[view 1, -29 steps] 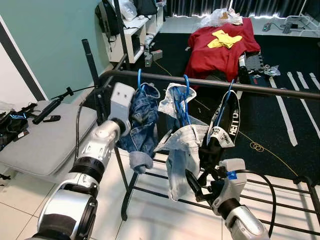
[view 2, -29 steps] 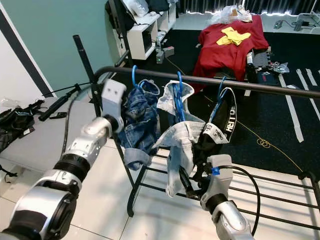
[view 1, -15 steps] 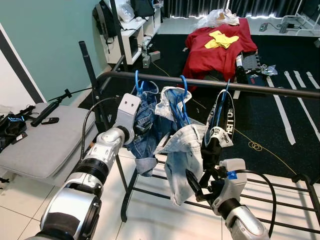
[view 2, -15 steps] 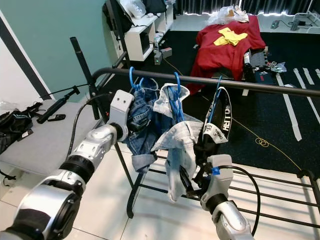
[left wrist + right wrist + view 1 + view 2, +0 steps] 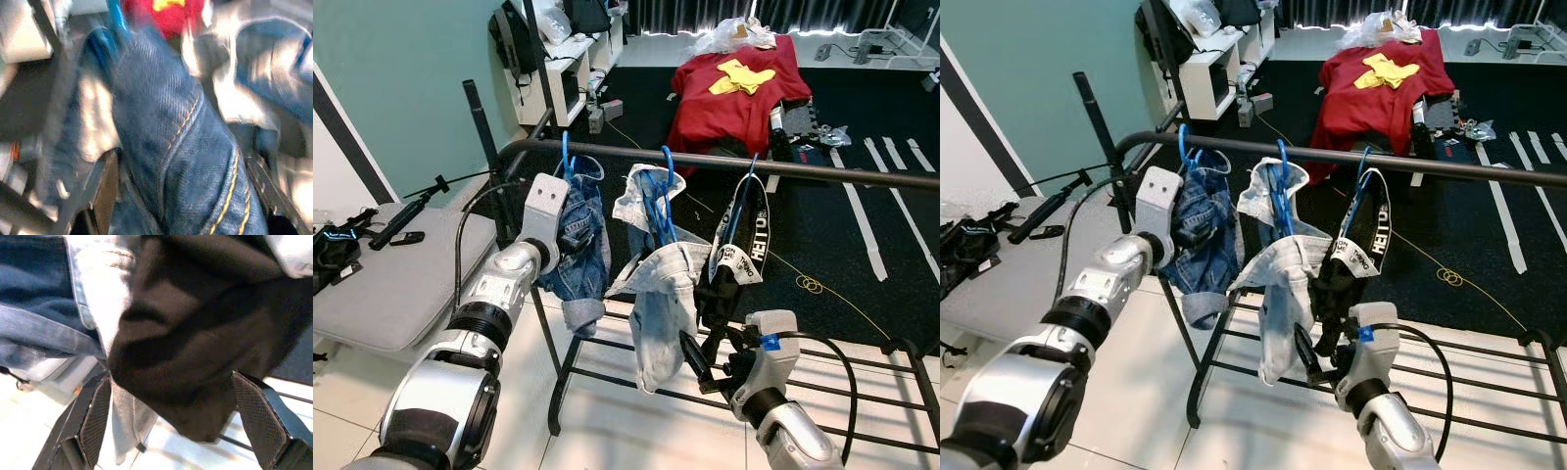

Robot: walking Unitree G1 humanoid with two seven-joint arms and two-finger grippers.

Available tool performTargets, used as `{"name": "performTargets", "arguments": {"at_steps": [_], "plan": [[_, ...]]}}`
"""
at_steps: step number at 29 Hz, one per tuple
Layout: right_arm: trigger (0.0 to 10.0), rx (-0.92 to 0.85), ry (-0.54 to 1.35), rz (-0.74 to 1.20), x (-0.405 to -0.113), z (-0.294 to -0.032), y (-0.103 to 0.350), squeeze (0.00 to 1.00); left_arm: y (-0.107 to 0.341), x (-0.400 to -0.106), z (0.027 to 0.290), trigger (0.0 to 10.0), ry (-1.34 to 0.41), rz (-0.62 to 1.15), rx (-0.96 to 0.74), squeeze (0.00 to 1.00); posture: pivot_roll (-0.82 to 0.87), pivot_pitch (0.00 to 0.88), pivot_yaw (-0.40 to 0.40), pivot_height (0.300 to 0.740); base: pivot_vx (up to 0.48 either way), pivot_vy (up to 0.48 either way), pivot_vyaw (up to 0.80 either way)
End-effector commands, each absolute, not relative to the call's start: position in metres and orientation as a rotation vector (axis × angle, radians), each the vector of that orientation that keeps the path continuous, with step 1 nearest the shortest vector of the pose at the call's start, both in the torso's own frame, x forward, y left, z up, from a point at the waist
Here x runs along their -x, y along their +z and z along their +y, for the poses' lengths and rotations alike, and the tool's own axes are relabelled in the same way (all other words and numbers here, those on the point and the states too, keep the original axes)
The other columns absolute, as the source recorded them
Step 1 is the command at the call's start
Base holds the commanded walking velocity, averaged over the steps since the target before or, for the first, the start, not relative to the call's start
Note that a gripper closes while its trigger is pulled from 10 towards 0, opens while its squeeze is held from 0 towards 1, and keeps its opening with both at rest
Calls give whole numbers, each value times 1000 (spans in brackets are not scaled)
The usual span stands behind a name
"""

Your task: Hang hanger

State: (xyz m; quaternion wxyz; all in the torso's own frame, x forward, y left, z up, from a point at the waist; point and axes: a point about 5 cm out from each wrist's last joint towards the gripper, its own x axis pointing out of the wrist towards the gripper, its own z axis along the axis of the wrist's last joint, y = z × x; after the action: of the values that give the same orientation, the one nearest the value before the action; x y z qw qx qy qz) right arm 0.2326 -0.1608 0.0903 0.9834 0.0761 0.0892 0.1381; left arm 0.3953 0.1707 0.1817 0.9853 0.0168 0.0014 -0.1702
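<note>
Now pressed against dark jeans [image 5: 576, 257] on left blue hanger [image 5: 568, 162], hooked over rail [image 5: 724, 166]: left gripper [image 5: 161, 196], fingers spread around denim. Below, right gripper [image 5: 181, 426] gaping wide under black garment [image 5: 729, 269], gripping nothing. Risk, judged: snagging or tugging cloth, tipping hook off rail, dropping jeans to floor.

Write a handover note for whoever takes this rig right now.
Left gripper: raised at the dark denim garment on its blue hanger; finger state unclear.
Right gripper: open, fingers either side of the black garment, low in front.
Done: three blue hangers hooked on the rack rail, with dark denim, light denim and black garment.
Left: release the denim, withdraw both arms.
</note>
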Motion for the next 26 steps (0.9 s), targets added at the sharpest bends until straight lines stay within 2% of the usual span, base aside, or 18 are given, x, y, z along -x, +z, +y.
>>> {"name": "performTargets", "arguments": {"at_steps": [1,2,4,6,7,9,10,11,19,23,25,26], "plan": [[10000,-154,261,193,-231,-164,87,0,199,-388,200,0,-357,-110,13,0,-105,73,81,740,0,0,0],[10000,-154,261,193,-231,-164,87,0,199,-388,200,0,-357,-110,13,0,-105,73,81,740,0,0,0],[10000,-159,268,198,-231,-166,87,0,196,-370,231,0,-381,-135,74,0,-96,76,69,740,0,0,0],[10000,-159,275,203,-231,-166,87,0,195,-358,236,2902,-434,-163,111,0,-94,75,63,740,0,0,0],[10000,-158,276,205,-231,-166,87,0,196,-354,234,3255,-467,-181,116,0,-94,75,63,740,0,0,0],[10000,-158,276,205,-231,-166,87,0,196,-354,234,3255,-467,-181,116,0,-94,75,63,740,0,0,0],[10000,-157,278,207,-231,-167,86,0,198,-349,230,4902,-514,-193,119,0,-93,75,63,740,-259,0,0],[10000,-156,279,208,-231,-167,86,0,198,-346,225,10000,-555,-202,117,0,-93,74,63,740,-274,0,0],[10000,-155,278,208,-232,-166,86,0,201,-343,218,10000,-613,-233,121,0,-100,74,71,740,-289,0,0],[10000,-155,272,205,-232,-167,87,0,213,-343,208,10000,-641,-292,134,0,-97,74,69,740,-259,0,0],[10000,-154,271,204,-233,-167,87,0,236,-347,189,10000,-660,-402,139,0,-99,70,66,740,0,0,0],[10000,-154,271,204,-233,-167,87,0,236,-347,189,10000,-660,-402,139,0,-99,70,66,740,0,0,0]]}}
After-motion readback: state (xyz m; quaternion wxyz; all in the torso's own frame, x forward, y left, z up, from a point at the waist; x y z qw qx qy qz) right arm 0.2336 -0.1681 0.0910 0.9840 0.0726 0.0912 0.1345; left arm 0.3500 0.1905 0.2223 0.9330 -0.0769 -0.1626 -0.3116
